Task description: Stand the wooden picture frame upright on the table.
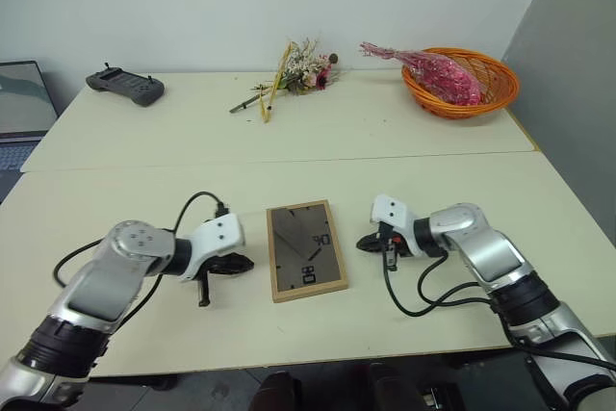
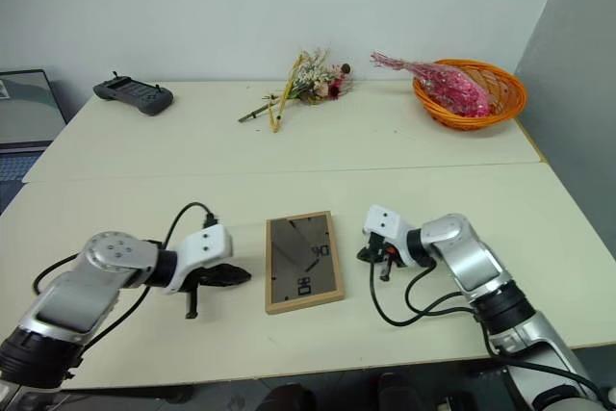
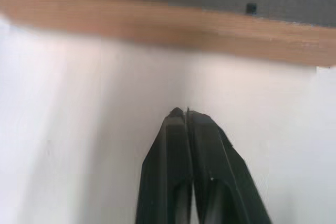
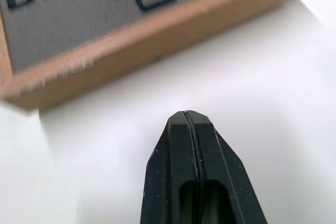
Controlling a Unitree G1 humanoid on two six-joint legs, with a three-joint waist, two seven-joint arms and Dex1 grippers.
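The wooden picture frame lies flat on the near slab of the table, its dark grey back panel facing up. My left gripper hovers just left of the frame, pointing at its long edge, fingers pressed together and holding nothing. In the left wrist view the shut fingertips stop short of the frame's wooden edge. On the other side, my right gripper points at the frame's right edge, also shut and empty. The right wrist view shows the closed gripper a small gap away from the frame's corner.
On the far slab rest a dark handheld controller, a bunch of dried flowers and an orange basket holding pink dried flowers. A laptop stands at the far left edge. Black cables loop from both wrists onto the table.
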